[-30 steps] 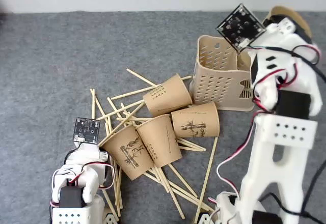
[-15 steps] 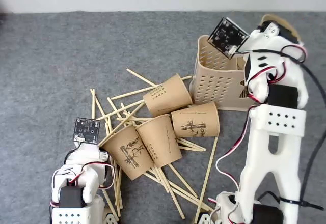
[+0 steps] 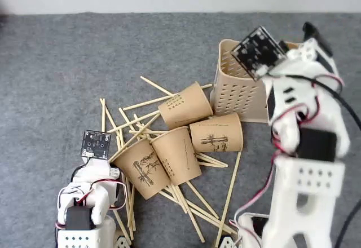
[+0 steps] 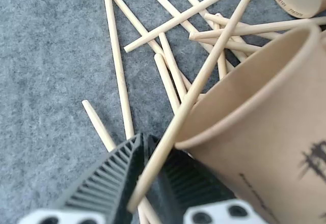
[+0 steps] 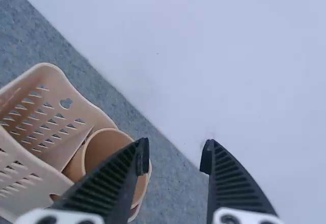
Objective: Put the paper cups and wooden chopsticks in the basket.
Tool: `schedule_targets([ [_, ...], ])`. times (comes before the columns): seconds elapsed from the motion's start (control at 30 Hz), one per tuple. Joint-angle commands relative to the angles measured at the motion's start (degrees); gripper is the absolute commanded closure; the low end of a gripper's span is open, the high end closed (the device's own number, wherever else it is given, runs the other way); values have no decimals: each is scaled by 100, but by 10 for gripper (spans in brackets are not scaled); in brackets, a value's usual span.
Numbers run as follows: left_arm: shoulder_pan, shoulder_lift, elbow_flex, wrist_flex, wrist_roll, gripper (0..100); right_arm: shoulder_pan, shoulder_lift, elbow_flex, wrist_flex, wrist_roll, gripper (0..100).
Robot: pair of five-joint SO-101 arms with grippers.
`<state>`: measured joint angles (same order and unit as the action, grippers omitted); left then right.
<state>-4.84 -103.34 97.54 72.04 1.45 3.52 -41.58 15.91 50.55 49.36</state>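
Four paper cups (image 3: pixel 177 153) lie on their sides on the grey mat (image 3: pixel 56 62) among scattered wooden chopsticks (image 3: pixel 228 200), just beside the perforated beige basket (image 3: pixel 240 93). The right arm (image 3: pixel 307 146) stands over the basket.

Left wrist view: left gripper (image 4: pixel 142 138), jaws drawn together, nothing between them. One chopstick (image 4: pixel 204 76) slants across them and leans on the nearest cup (image 4: pixel 254 132).

Right wrist view: right gripper (image 5: pixel 173 155), jaws spread, empty, above the basket, which holds a fifth paper cup (image 5: pixel 104 152).
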Motion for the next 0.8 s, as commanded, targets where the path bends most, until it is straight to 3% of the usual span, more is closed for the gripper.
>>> schedule_targets([
  [0.0, 26, -79, -110, 26, -9, 986, -180, -426, -79, 391, -316, 809],
  [0.1, 26, -79, -110, 26, -9, 986, -180, -479, -79, 989, -668, 810],
  [0.43, 26, -79, -110, 26, -9, 986, -180, -479, -53, 3644, -3429, 811],
  [0.77, 26, -79, -110, 26, -9, 986, -418, -479, 440, 4963, -4035, 812],
])
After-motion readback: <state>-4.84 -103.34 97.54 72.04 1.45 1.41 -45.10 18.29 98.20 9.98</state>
